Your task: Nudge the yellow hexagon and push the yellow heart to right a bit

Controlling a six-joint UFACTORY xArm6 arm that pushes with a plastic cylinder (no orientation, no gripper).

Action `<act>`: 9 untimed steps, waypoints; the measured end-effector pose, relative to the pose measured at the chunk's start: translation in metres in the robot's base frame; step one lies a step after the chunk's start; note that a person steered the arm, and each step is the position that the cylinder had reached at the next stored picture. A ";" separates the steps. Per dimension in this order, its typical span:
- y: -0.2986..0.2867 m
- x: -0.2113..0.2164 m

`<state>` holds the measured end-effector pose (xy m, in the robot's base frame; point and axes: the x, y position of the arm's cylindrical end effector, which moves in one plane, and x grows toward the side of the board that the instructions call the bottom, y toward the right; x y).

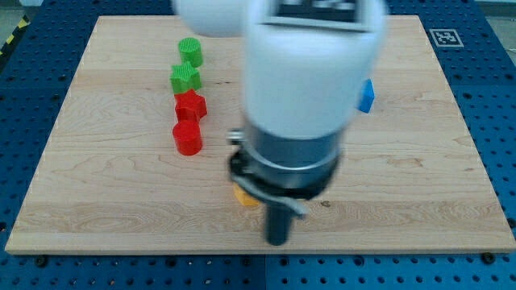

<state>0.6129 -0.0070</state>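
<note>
Pale wooden desk (121,201) on blue pegboard. No fingers on our rig; my tip (277,240) sits low centre. A yellow block (244,196), shape unclear, peeks out just left of it, mostly hidden. Can't tell which yellow; progress unclear, pushes probably remain.

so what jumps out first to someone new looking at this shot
The arm's big white and grey body fills the view's middle, with my tip low on the board and a yellow block peeking out just left of it. Left of the arm stands a column of blocks: green cylinder, green block, red block, red cylinder.
</note>
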 end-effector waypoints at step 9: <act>0.024 -0.086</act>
<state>0.5272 0.0174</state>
